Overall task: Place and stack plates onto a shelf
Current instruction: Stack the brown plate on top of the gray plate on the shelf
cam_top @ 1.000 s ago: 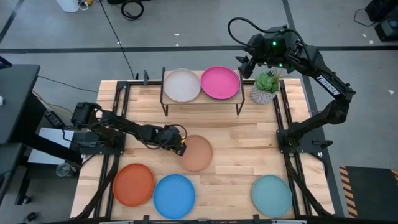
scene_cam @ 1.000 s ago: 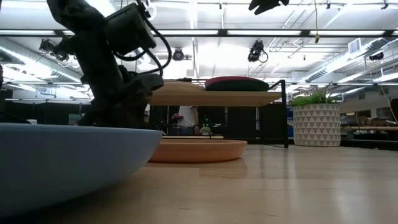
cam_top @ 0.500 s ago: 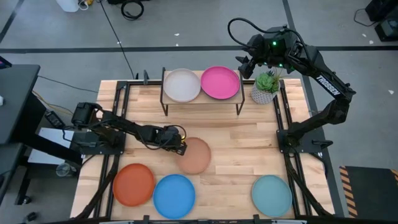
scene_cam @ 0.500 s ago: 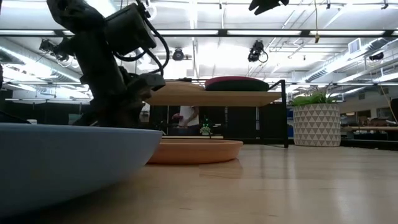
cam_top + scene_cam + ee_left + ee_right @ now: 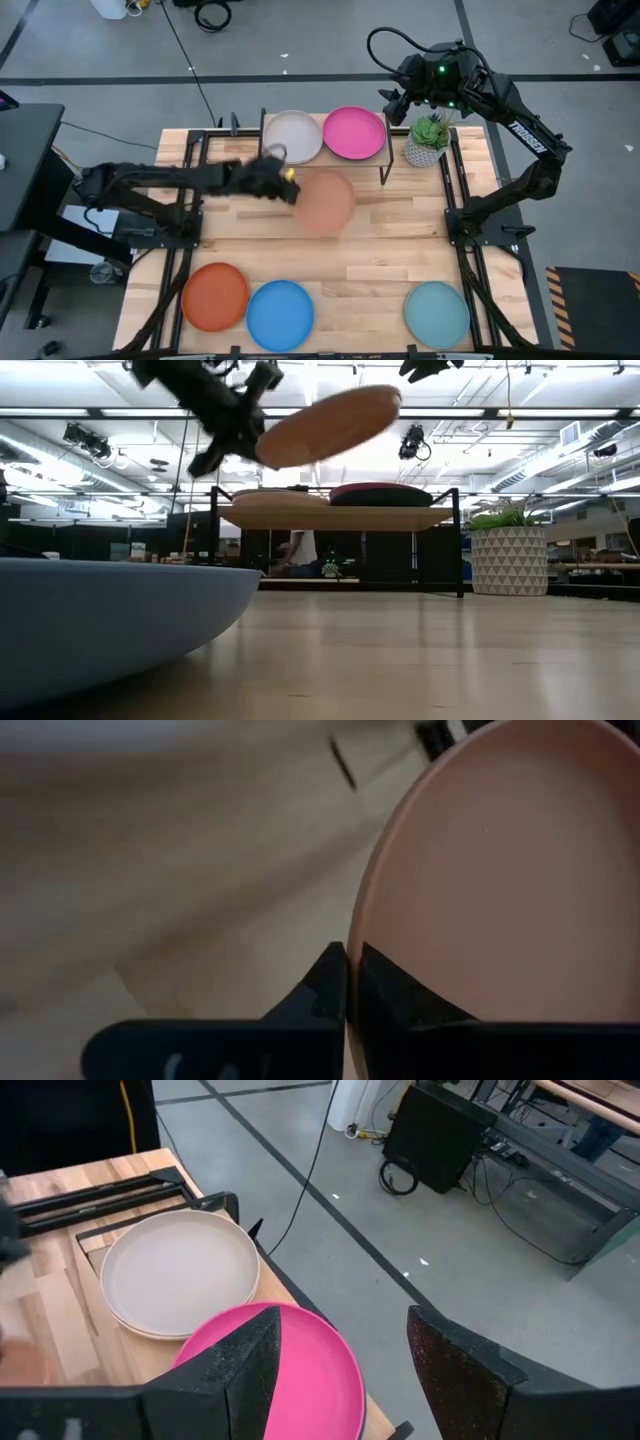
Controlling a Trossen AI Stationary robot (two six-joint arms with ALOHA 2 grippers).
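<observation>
Above the slatted wooden table (image 5: 400, 250), the left gripper (image 5: 283, 180) pinches the rim of the round tan plate (image 5: 323, 202), held tilted in the air.
Just beyond it, the low wooden-topped shelf (image 5: 322, 163) carries the cream plate (image 5: 292, 136) and pink plate (image 5: 354, 132); the right gripper (image 5: 398, 104) hovers spread beside them.

Tan plate (image 5: 500, 880) smooth, matt; table (image 5: 400, 250) pale wood planks; shelf (image 5: 325, 160) legs thin black metal.
</observation>
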